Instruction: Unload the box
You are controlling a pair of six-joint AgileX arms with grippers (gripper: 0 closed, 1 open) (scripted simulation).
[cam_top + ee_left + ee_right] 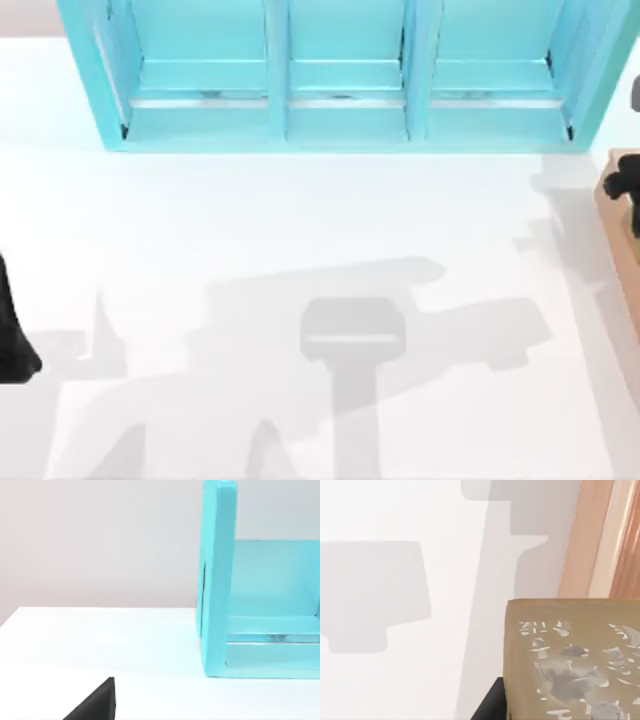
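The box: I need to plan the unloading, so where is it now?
The box sits at the top view's right edge, on the table just in front of the turquoise shelf's right end.

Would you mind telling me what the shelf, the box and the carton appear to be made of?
The shelf: smooth turquoise panels, like painted board or plastic, faintly glossy. The box: peach-tan, flat thick wall with soft streaks, wood-like. The carton: matte golden-brown with pale printed marks, probably cardboard.

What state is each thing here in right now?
Shelf: upright at the table's far edge, three bays showing nothing inside.
Box: at the table's right edge, partly out of frame.
Golden-brown carton: close under the right wrist camera, beside the box wall.
Left arm: parked at the table's left edge.
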